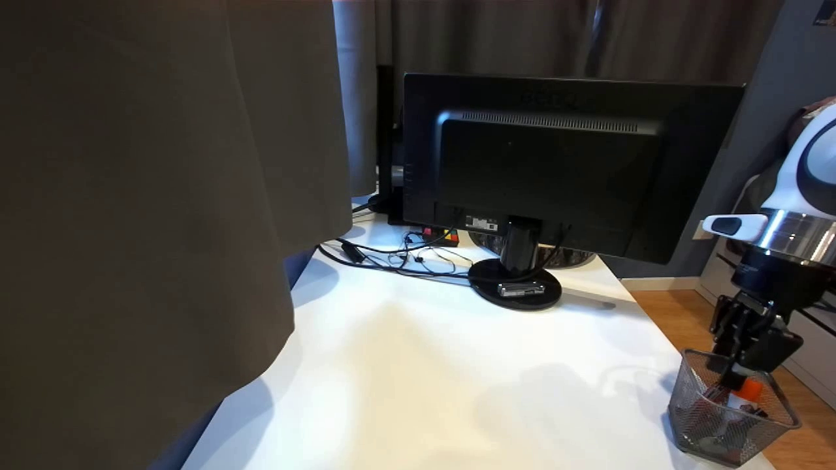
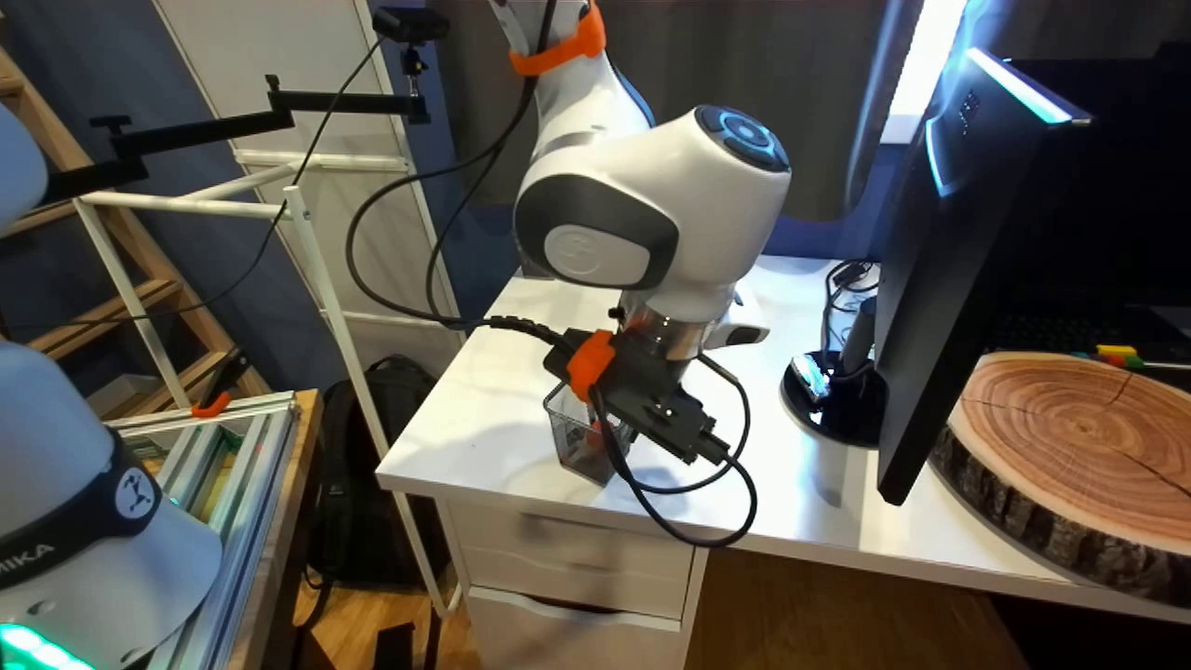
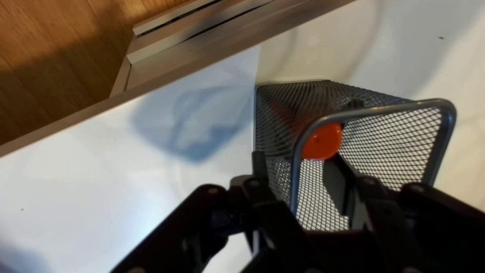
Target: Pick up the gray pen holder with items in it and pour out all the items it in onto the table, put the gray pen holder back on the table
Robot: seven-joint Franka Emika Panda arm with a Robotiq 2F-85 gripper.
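The gray pen holder (image 1: 702,418) stands upright at the table's corner in both exterior views (image 2: 569,437). It fills the middle right of the wrist view (image 3: 394,148). Items lie inside it: a white one with an orange end (image 1: 749,390), whose orange end also shows in the wrist view (image 3: 322,141), and reddish ones (image 3: 286,113) seen dimly through the mesh. My gripper (image 3: 297,167) is open and straddles one wall of the holder, one finger outside and one inside. A gap shows between the fingers and the rim. In an exterior view the arm partly hides the holder. The table (image 1: 405,365) is white.
A black monitor (image 1: 555,170) stands on a round base (image 1: 483,277) farther along the table, with cables (image 1: 392,264) beside it. A wood slice (image 2: 1079,428) lies beyond the monitor. The table edge (image 3: 113,106) is close to the holder, above drawers (image 2: 568,568).
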